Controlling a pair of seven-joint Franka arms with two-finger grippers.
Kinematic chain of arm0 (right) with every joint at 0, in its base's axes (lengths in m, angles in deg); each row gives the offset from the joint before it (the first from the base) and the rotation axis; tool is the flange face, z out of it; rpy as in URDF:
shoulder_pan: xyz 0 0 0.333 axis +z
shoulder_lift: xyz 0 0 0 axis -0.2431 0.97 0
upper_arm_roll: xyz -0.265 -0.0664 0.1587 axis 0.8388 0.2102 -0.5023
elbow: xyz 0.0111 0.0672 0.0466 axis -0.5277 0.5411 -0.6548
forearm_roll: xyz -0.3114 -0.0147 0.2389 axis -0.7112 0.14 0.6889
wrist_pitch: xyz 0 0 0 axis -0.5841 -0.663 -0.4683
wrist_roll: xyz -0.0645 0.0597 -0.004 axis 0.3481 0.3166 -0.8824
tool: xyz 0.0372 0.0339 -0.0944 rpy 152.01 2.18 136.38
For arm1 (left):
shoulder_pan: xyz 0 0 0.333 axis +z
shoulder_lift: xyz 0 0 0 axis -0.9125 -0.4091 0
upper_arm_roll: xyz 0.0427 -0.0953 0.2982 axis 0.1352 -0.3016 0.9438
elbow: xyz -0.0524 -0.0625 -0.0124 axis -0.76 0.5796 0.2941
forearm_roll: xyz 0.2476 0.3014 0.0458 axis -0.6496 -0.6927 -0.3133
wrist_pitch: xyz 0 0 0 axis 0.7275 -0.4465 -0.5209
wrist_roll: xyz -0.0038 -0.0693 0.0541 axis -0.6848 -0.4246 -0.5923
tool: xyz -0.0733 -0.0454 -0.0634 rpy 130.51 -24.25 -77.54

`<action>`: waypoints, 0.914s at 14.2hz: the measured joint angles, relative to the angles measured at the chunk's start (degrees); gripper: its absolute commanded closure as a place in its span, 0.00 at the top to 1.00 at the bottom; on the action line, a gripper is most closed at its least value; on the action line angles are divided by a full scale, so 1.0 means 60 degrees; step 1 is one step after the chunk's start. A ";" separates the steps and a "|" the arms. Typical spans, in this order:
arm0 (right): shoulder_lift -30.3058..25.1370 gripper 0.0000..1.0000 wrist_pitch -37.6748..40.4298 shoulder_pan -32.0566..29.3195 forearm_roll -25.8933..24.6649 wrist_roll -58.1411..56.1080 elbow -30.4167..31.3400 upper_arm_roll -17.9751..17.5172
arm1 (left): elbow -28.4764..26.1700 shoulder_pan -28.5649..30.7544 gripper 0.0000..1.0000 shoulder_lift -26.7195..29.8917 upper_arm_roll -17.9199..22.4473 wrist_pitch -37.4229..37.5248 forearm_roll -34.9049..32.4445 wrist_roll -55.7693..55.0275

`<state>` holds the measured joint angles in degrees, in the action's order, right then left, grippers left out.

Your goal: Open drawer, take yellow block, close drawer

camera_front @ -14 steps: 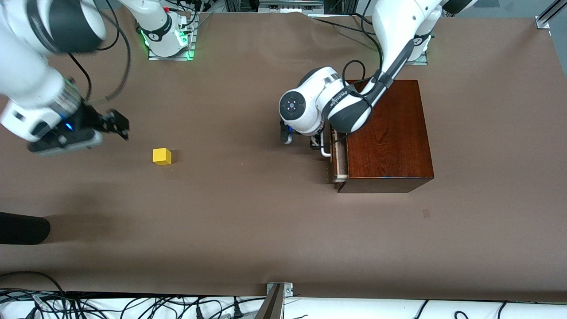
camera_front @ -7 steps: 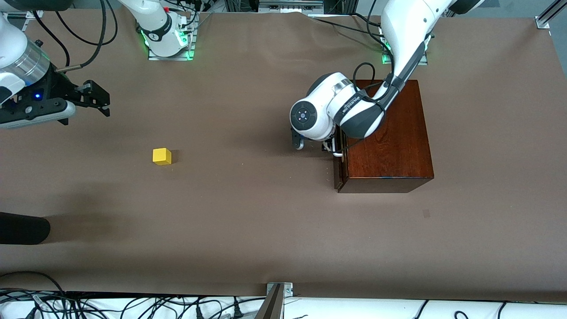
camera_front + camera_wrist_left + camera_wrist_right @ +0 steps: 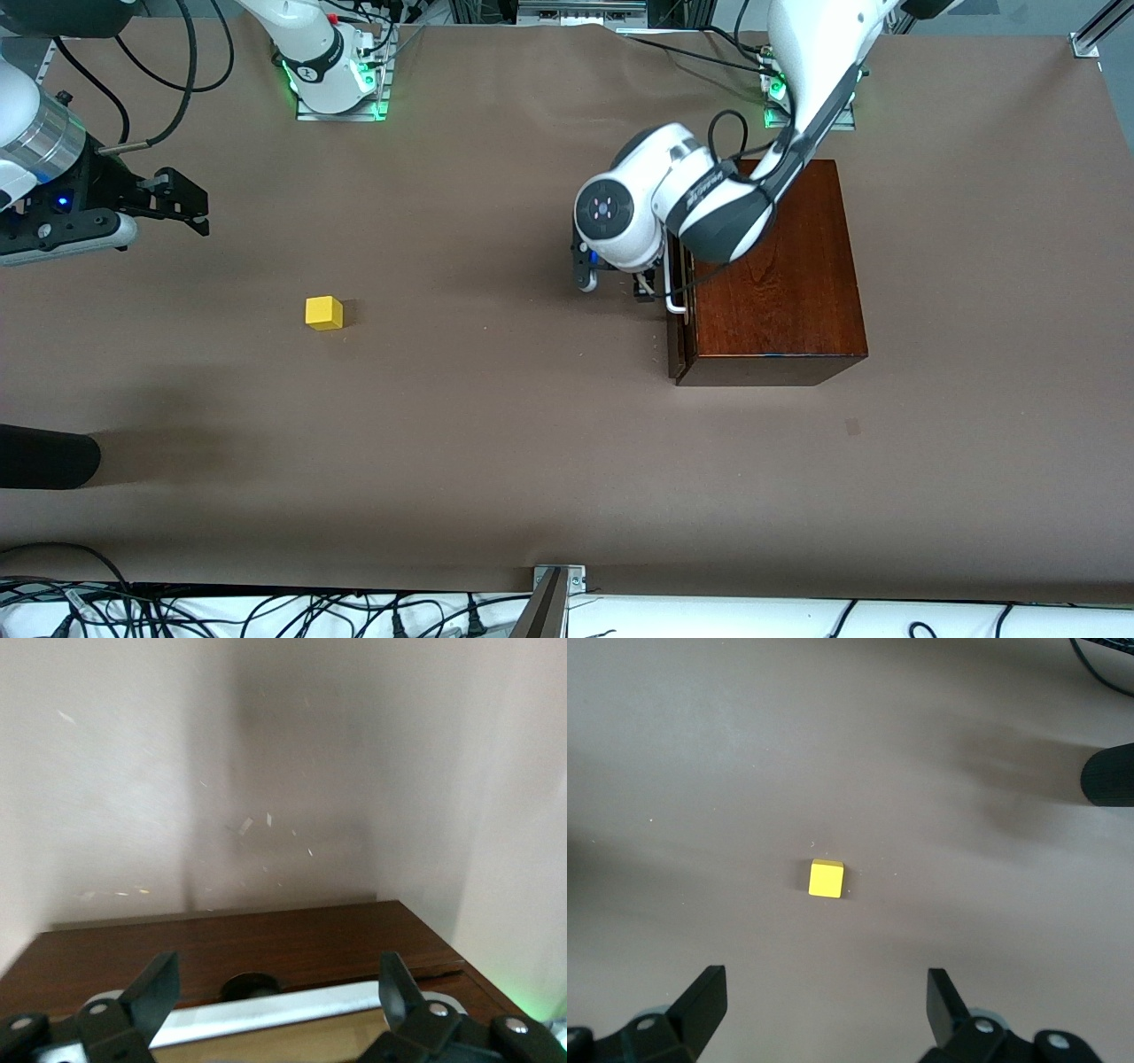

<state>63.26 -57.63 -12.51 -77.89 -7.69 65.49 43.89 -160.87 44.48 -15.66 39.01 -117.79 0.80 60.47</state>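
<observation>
The yellow block (image 3: 323, 313) sits on the bare brown table toward the right arm's end; it also shows in the right wrist view (image 3: 826, 878). The drawer (image 3: 680, 332) is shut flush in the dark mahogany box (image 3: 771, 275). Its white handle (image 3: 673, 301) sticks out of the front. My left gripper (image 3: 613, 282) is open and empty just in front of the drawer. In the left wrist view the left gripper (image 3: 276, 992) has the handle (image 3: 292, 1010) lying lengthwise between its spread fingers, not gripped. My right gripper (image 3: 186, 202) is open and empty in the air over the table, with the block ahead of it (image 3: 824, 1001).
A black rounded object (image 3: 44, 456) lies at the table's edge at the right arm's end, nearer to the front camera than the block; it also shows in the right wrist view (image 3: 1107, 775). Cables run along the table's near edge.
The drawer, slightly open a second ago, has been pushed shut. My left gripper has then drawn back a little. My right gripper has lifted and moved away from the block.
</observation>
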 measured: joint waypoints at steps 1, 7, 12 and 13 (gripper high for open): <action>0.0015 1.00 0.0000 -0.0001 0.0000 0.0001 -0.0003 0.0004 | 0.0234 0.0076 1.00 0.0263 0.0003 0.0010 0.0022 -0.0072; 0.0023 1.00 0.0000 0.0010 0.0038 0.0017 -0.0042 -0.0058 | 0.1383 0.2219 1.00 0.1980 0.0144 0.1236 0.0032 -0.0059; 0.0023 1.00 -0.0001 0.0010 0.0057 0.0018 -0.0054 -0.0059 | 0.2084 0.3955 1.00 0.2141 0.0594 0.1261 0.0368 -0.0020; 0.0023 1.00 -0.0001 0.0011 0.0060 0.0018 -0.0056 -0.0061 | 0.2041 0.3990 1.00 0.2219 0.0930 0.1233 0.0647 -0.0032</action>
<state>63.40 -57.64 -12.44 -77.53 -7.58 65.15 43.53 -148.63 68.42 -2.35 44.60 -110.40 4.69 60.28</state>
